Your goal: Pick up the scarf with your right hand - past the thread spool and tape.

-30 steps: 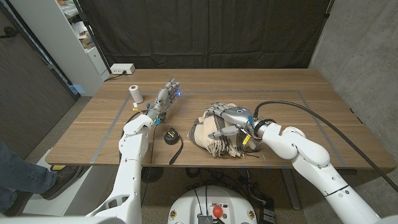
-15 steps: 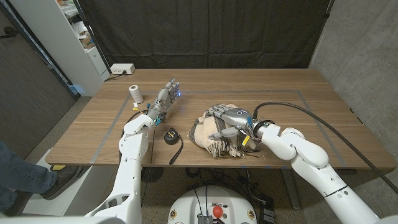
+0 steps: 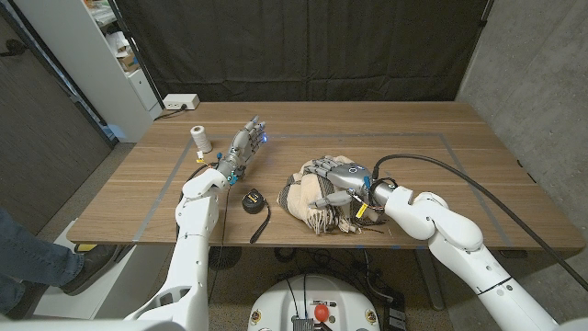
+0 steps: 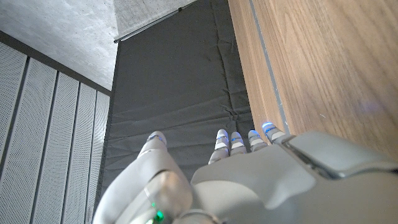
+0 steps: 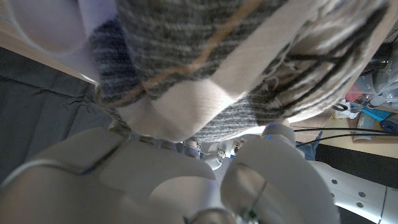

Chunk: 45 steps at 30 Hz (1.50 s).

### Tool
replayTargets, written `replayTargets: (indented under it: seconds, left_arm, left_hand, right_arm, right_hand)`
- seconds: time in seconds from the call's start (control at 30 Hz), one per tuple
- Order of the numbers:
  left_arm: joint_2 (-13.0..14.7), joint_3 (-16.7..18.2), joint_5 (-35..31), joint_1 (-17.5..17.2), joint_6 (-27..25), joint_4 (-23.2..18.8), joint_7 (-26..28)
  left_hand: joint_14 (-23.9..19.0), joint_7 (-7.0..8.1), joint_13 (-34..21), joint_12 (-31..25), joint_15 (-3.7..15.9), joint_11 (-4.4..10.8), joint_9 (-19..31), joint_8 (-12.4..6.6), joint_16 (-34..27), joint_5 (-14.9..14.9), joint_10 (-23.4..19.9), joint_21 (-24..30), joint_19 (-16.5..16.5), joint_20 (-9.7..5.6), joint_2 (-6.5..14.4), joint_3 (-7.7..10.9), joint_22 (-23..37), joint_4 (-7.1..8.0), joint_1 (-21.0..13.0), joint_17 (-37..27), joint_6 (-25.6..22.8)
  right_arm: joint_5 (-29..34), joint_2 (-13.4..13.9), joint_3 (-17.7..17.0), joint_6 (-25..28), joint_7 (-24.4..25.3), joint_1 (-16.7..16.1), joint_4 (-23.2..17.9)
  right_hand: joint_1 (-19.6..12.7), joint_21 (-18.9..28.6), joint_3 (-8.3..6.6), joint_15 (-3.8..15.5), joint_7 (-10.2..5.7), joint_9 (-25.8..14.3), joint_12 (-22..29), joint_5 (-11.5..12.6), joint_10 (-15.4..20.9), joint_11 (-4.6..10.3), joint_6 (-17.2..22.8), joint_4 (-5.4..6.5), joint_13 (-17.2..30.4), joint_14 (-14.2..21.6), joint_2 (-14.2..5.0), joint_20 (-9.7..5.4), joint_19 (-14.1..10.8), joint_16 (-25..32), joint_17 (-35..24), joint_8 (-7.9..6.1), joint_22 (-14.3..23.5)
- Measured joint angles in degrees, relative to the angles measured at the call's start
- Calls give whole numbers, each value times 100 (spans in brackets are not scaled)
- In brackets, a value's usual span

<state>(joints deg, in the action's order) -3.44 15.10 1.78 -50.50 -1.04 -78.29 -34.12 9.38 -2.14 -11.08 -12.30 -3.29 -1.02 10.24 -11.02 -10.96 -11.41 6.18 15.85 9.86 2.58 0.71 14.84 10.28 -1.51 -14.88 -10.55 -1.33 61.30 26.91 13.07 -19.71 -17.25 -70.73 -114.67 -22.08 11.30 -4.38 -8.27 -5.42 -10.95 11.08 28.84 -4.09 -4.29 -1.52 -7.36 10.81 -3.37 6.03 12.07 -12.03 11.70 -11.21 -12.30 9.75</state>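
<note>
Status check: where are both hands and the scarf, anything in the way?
Right hand on the scarf, fingers in the folds; scarf on the table. Left hand open, holding nothing. Thread spool and tape off to the left, not blocking.

Bare table (image 3: pixel 413 138) beyond the scarf (image 3: pixel 308 198); tape (image 3: pixel 250 199) and thread spool (image 3: pixel 199 139) well left.

right robot hand (image 3: pixel 333 180) | slid slightly nearer | fingers curled into scarf (image 3: pixel 312 198)

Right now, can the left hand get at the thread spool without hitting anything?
Probably yes. The left hand stands open just beside the thread spool, with bare table between them; the tape measure lies nearer the robot, out of that path.
</note>
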Motion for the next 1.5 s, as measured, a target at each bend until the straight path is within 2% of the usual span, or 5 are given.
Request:
replayTargets:
  seconds: [0.2,0.57,0.73,0.87,1.5]
  left_arm:
    - [13,10,-3,1,-5,14,-9]
    - [24,21,-9,22,-5,57,-26]
    - [25,21,-19,23,-5,63,-30]
    - [25,19,-34,23,-14,63,-30]
    - [-6,-54,-88,-47,-70,-71,12]
  left_hand:
    - [0,0,0,0,0,0,0,0,0,0,0,0,-10,52,0,0,-1,0,0,0,0]
    - [0,0,1,0,0,0,0,0,0,0,0,-10,-10,52,0,0,-1,1,0,1,0]
    - [0,0,1,0,0,0,0,0,0,0,0,-39,-10,52,0,0,-1,1,0,1,0]
    - [0,0,1,0,0,0,0,0,0,0,0,-39,-10,52,-1,0,-2,1,0,1,0]
    - [0,0,1,0,0,0,0,0,0,0,0,-61,11,71,-1,-23,-2,-23,-1,2,0]
  right_arm:
    - [52,-7,46,62,0,0,37]
    - [143,-17,136,172,-2,29,114]
    - [157,-14,167,201,-20,51,154]
    - [156,-9,180,226,-36,65,189]
    - [90,44,186,278,-41,65,301]
  right_hand:
    - [-59,0,-23,0,-22,0,0,20,0,0,21,-23,0,0,-2,0,0,0,0,0,-1]
    - [-104,0,-23,-1,-31,0,0,20,0,-1,30,-23,-1,0,-47,0,1,0,0,0,-1]
    - [-181,0,-47,54,-62,0,0,41,21,21,61,-47,-1,54,-46,23,-22,43,0,1,-2]
    - [-252,0,-47,112,-51,0,45,41,65,61,112,-47,-1,112,-117,28,-35,43,-3,1,-2]
    - [-385,-1,-83,188,-103,1,45,40,154,111,163,-83,-2,188,-171,12,-157,89,-13,4,-4]
